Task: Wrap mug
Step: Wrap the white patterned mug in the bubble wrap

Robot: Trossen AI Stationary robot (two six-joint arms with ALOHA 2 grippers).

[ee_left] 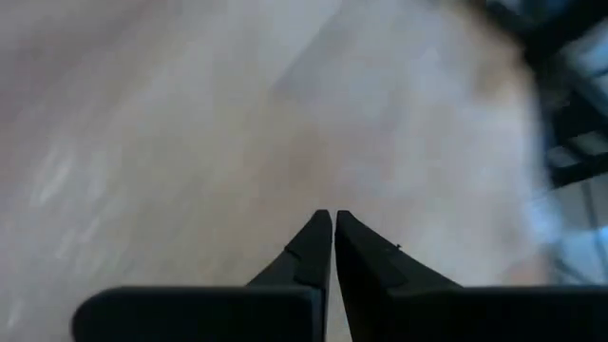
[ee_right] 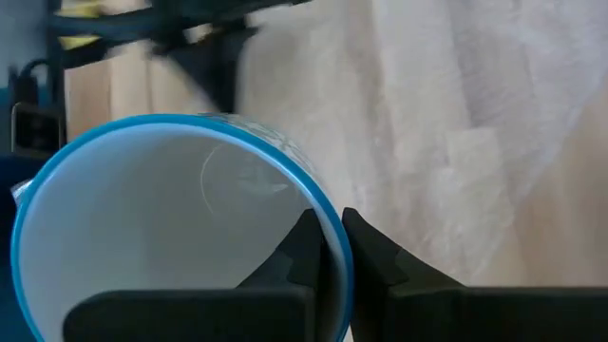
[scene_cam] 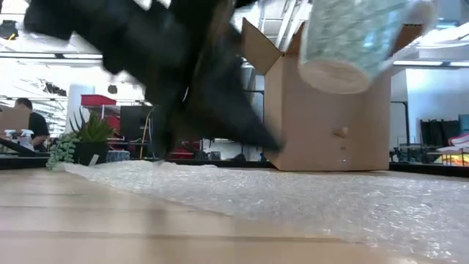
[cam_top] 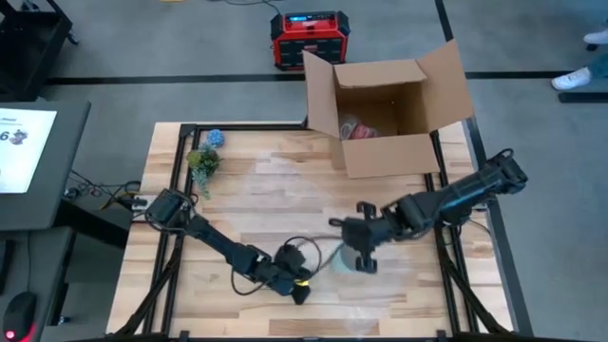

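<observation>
The wrapping has not begun. The mug [ee_right: 161, 228] is in the air, not on the sheet: the right gripper [ee_right: 328, 242] pinches its blue rim with 1 finger inside and 1 outside, and the low view shows the mug [scene_cam: 352, 37] hanging tilted, its base well above the bubble wrap [scene_cam: 293, 198]. From above, the mug [cam_top: 344, 258] hangs over the front middle of the table [cam_top: 266, 161], just beside the right gripper [cam_top: 361, 249], and the bubble wrap [cam_top: 380, 285] lies flat and spread beneath it.

The left gripper [cam_top: 302, 291] sits low near the front edge of the table, close to the mug. Its own wrist view shows the 2 fingers drawn together to a thin slit, holding nothing that can be seen, over bare wood and the pale sheet; the left gripper [ee_left: 332, 223] does not seem to have a corner of the sheet.

What is left, as I judge it, is nearly everything: set the mug down on the sheet, take an edge, fold it over and roll.

Around the work, an open cardboard box [cam_top: 389, 104] stands at the far right of the table with something red and wrapped inside. A small plant [cam_top: 202, 163] and a blue ball [cam_top: 215, 138] sit at the far left corner, well apart from the arms. A red device [cam_top: 309, 36] is on the floor beyond. A person [scene_cam: 29, 125] shows in the room behind.

The 2 arms are close together, so the left one may crowd the spot where the mug should land.
</observation>
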